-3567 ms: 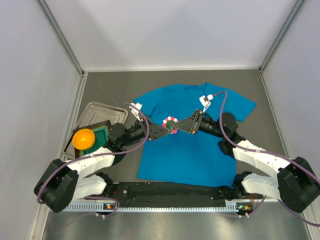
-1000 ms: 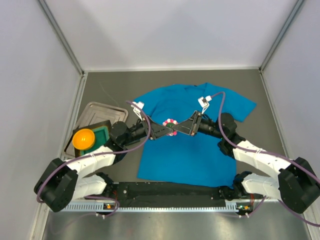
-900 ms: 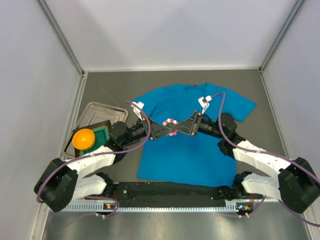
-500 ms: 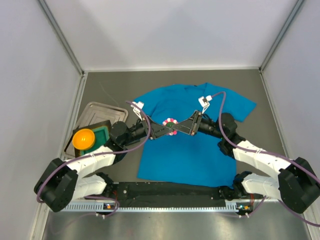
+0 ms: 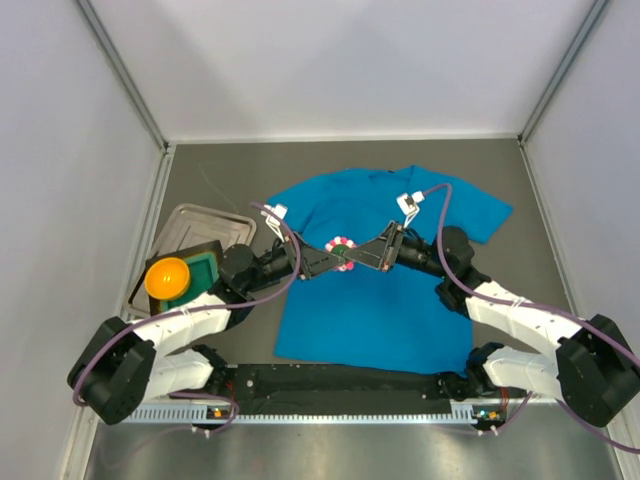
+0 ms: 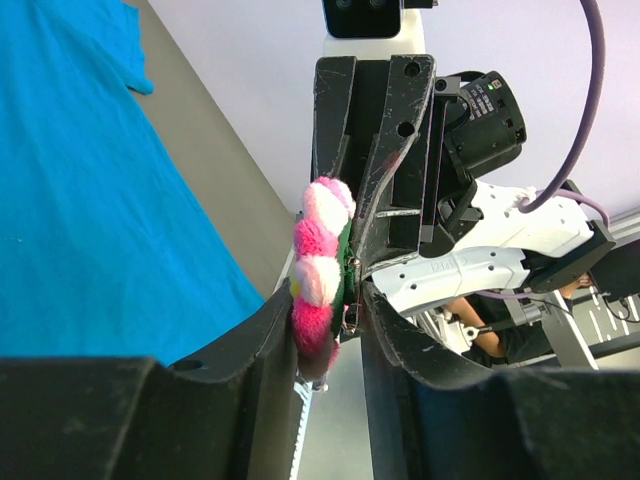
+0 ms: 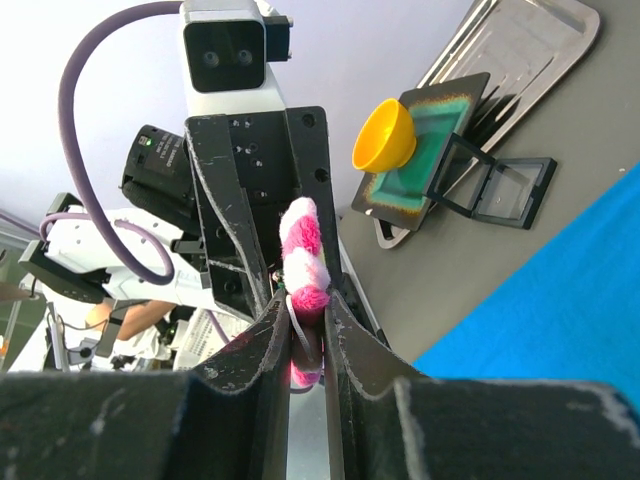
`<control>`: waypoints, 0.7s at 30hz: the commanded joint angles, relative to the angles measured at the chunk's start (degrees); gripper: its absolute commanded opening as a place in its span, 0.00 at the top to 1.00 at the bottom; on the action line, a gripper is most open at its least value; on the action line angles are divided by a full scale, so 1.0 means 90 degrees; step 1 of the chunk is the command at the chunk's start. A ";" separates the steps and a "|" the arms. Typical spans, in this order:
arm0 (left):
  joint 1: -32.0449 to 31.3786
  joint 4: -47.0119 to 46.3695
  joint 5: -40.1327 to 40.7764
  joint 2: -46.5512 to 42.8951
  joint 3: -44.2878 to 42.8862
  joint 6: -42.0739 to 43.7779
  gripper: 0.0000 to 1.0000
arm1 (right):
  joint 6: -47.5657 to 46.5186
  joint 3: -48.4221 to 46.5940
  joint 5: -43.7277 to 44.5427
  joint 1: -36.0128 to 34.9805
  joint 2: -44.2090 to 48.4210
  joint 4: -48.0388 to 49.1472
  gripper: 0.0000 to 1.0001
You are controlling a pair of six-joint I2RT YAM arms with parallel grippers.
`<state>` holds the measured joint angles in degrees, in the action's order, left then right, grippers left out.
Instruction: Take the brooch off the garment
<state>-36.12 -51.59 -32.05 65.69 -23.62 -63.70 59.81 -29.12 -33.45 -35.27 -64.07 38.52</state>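
Note:
The brooch (image 5: 343,245), a pink and white fluffy flower, is held in the air above the chest of the blue garment (image 5: 385,305). My left gripper (image 5: 336,256) comes in from the left and my right gripper (image 5: 352,256) from the right; they meet tip to tip at the brooch. In the left wrist view the brooch (image 6: 315,270) sits edge-on between my left gripper's (image 6: 328,305) jaws, with the garment (image 6: 80,200) below. In the right wrist view my right gripper (image 7: 307,315) is shut on the brooch's (image 7: 305,265) lower edge.
A metal tray (image 5: 200,222) lies at the left, with an orange ball-like cup (image 5: 167,277) on a green-topped black pad (image 5: 207,268) on top of it. They also show in the right wrist view: the cup (image 7: 385,135) and the tray (image 7: 520,40). Grey walls enclose the table.
Since 3.6 s ago both grippers and the brooch have barely moved. Over the last second almost nothing has moved.

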 commanded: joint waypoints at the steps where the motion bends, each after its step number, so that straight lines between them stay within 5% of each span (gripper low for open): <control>1: -0.0020 -0.0312 0.0065 -0.0209 0.0114 0.0037 0.64 | -0.0015 0.0013 0.0035 -0.0105 0.0186 0.0427 1.00; 4: -0.0030 -0.0235 0.0075 -0.0180 0.0076 0.0047 0.55 | -0.0015 -0.0006 0.0035 -0.0095 0.0186 0.0398 1.00; 21: -0.0176 0.0087 0.0026 -0.0004 -0.0188 0.0202 0.49 | -0.0268 -0.0153 0.0142 -0.0115 0.0312 -0.0071 1.00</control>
<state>-37.26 -50.81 -32.05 65.95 -23.16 -63.57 59.37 -28.86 -33.01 -35.48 -63.66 37.69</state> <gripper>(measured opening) 0.507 0.144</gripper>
